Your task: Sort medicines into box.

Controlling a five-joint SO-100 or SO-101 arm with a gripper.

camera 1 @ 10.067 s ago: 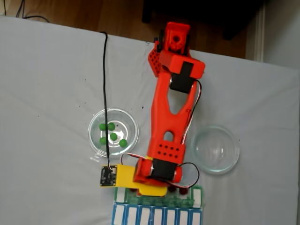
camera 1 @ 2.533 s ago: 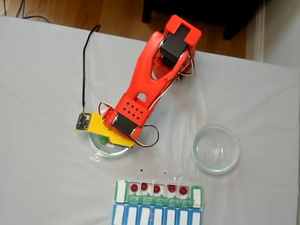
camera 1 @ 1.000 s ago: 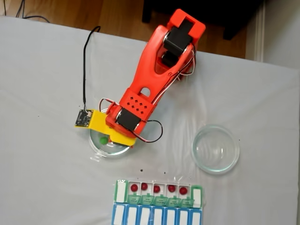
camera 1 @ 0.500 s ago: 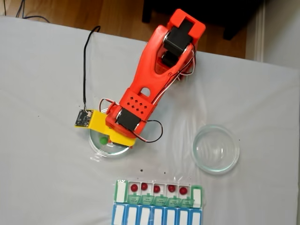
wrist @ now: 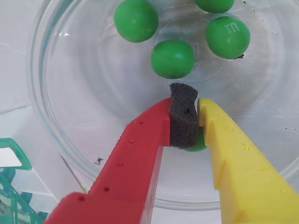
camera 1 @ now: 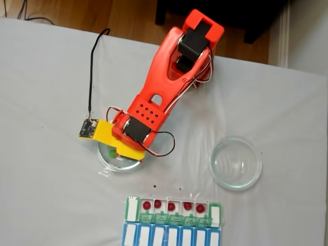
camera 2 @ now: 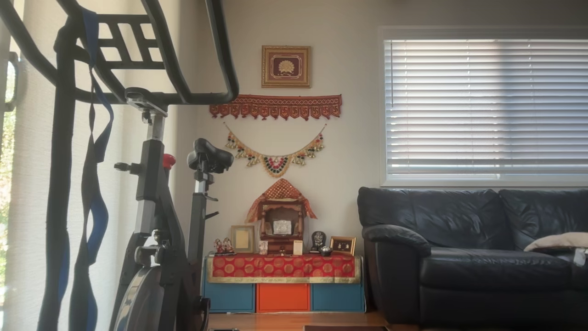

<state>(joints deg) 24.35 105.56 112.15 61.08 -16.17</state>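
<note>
Gripper [wrist: 189, 128] clamped on green ball [wrist: 198, 143] inside left dish [wrist: 44, 116], rim close; counter [camera 1: 51, 205] w/ open room around.

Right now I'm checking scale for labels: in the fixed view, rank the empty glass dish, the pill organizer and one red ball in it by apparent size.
Largest to smallest in the fixed view:
1. Pill organizer, though the bottom edge cuts it off.
2. Empty glass dish.
3. Red ball, far smaller than either.
</note>
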